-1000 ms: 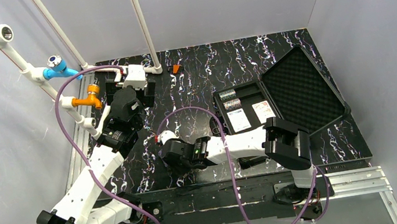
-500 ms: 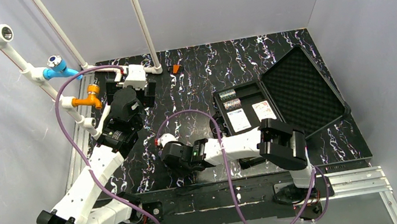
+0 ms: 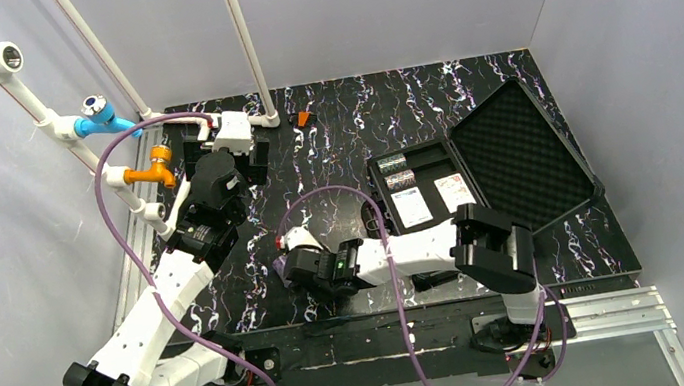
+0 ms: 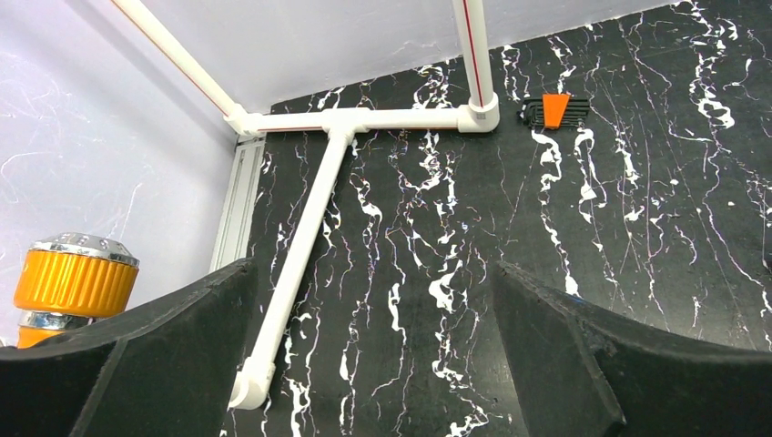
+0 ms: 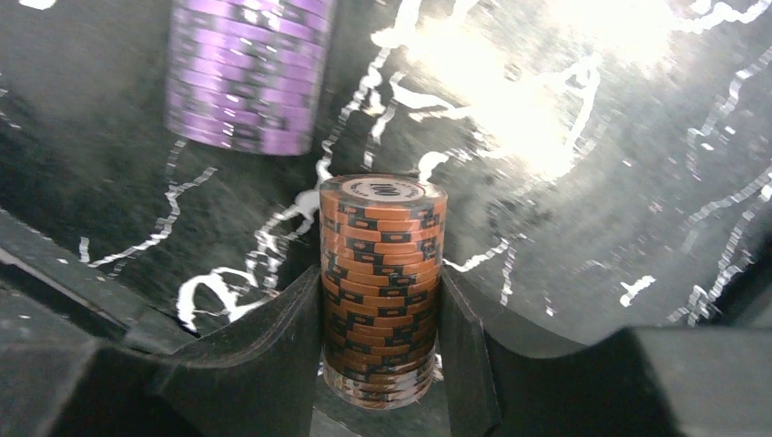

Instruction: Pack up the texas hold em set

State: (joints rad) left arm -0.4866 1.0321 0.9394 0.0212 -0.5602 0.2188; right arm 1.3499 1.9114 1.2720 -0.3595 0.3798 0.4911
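Observation:
My right gripper [image 5: 380, 319] is shut on a stack of orange poker chips [image 5: 380, 273], its two black fingers pressed on the stack's sides. A stack of purple chips [image 5: 246, 77] lies on the table beyond it. In the top view the right gripper [image 3: 301, 271] is low over the table's left middle. The open black case [image 3: 476, 169] sits at the right, with chip rows and two card decks in its tray. My left gripper [image 4: 373, 364] is open and empty, held above the far left of the table.
White PVC pipes [image 4: 309, 228] run across the far left of the table, with an orange fitting [image 4: 73, 278] beside them. A small orange and black hex-key set [image 4: 553, 111] lies near the back wall. The case lid [image 3: 519, 153] lies open to the right.
My right gripper has shifted slightly right with the orange chips in it. The left arm has not moved.

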